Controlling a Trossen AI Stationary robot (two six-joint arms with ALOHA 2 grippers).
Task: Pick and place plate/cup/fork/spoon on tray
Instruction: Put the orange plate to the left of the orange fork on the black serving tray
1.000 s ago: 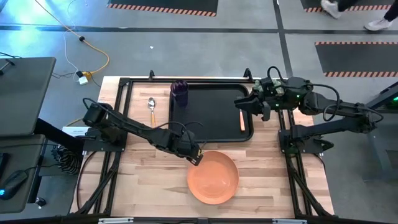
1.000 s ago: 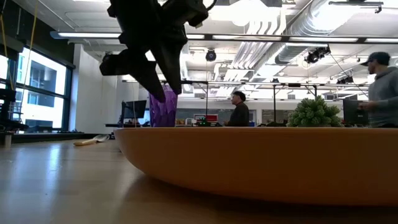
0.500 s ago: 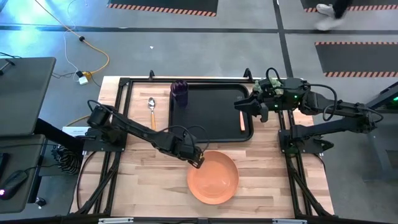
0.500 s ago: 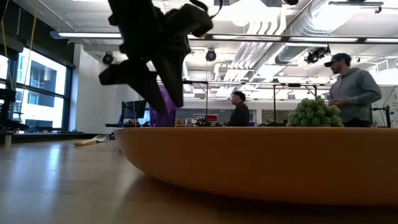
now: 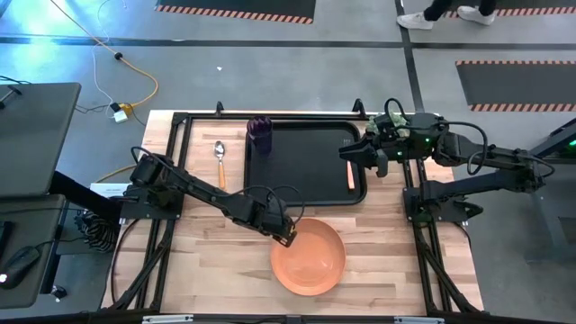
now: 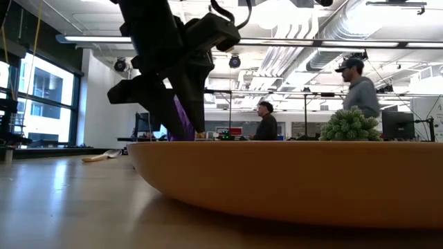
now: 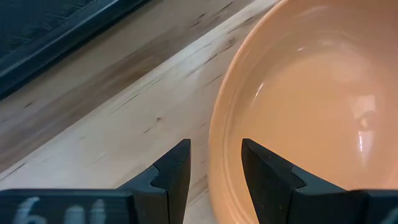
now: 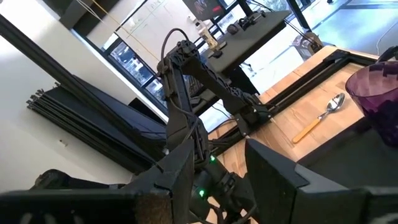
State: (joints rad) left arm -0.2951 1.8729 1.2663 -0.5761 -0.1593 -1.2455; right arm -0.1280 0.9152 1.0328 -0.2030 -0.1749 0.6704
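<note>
My left fingers (image 7: 214, 171) open, one each side of orange plate (image 5: 309, 256) rim, ready to pinch. Right fingers (image 5: 360, 160) open, waiting over tray (image 5: 306, 184).

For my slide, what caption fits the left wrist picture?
Left pincer, open, straddles the rim of the orange plate on the wooden table.
</note>
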